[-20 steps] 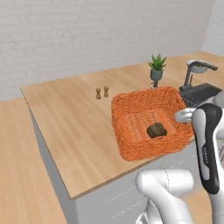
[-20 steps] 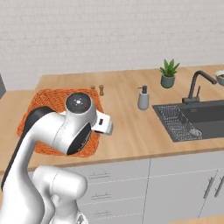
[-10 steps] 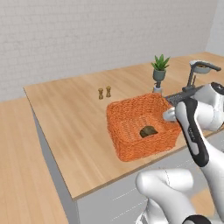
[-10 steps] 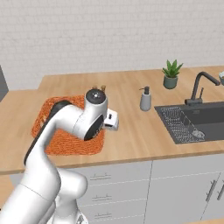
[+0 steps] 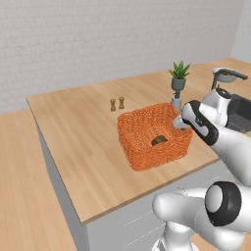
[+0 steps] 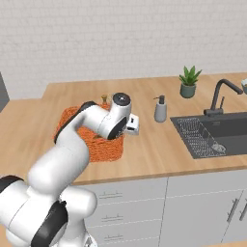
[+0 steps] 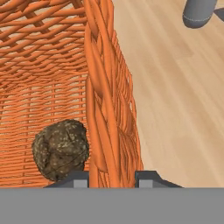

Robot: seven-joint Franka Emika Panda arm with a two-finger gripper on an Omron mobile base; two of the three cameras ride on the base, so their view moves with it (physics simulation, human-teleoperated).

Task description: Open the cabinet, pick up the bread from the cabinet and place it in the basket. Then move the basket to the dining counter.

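Gripper [image 7: 112, 177] clamped astride basket [image 5: 147, 142] wall, bread [image 7: 61, 149] inside basket, basket resting on wooden surface [image 5: 83, 147]

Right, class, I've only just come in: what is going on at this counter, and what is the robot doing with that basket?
The robot's gripper straddles the right-hand wall of the orange basket, one fingertip inside and one outside, as if gripping the rim. A dark round bread roll already lies on the basket floor. The basket sits on a light-wood counter, beside a soap dispenser, a potted plant and a sink. Two small shakers stand behind it.
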